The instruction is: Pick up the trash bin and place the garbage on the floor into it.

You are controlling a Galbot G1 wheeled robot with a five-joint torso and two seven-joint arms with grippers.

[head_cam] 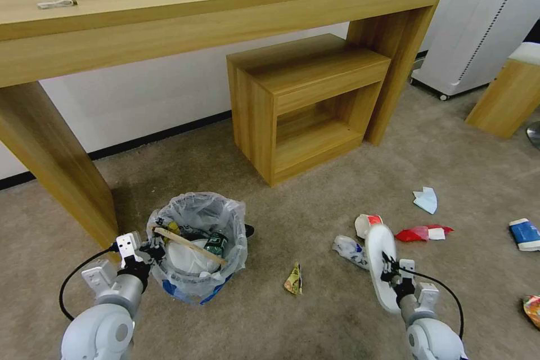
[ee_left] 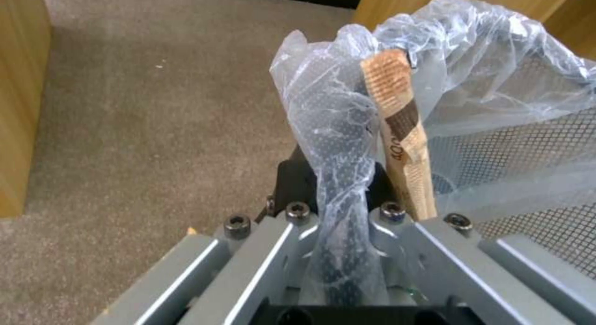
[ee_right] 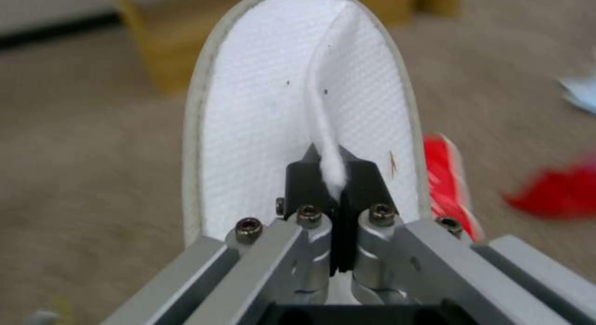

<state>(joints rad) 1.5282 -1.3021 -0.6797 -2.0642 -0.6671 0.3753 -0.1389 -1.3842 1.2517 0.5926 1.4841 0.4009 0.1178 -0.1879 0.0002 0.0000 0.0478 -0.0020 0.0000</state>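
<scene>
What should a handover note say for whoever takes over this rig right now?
Left gripper: jaws shut on the trash bin, pinching its bagged rim beside the desk leg.
Right gripper: jaws shut on a white slipper, gripped by its strap.
Done: bin already holds a slipper, a wooden stick and a bottle.
Left: drop the held slipper in, then collect the red wrappers, light-blue mask, paper cup and yellow wrapper from the carpet.

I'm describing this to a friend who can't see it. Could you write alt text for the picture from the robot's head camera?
On a beige carpet, the robot's right gripper holds a white slipper while its left gripper grips the rim of a bag-lined trash bin already holding litter. Red wrappers, a light-blue mask and other scraps lie on the floor before a wooden desk.
</scene>
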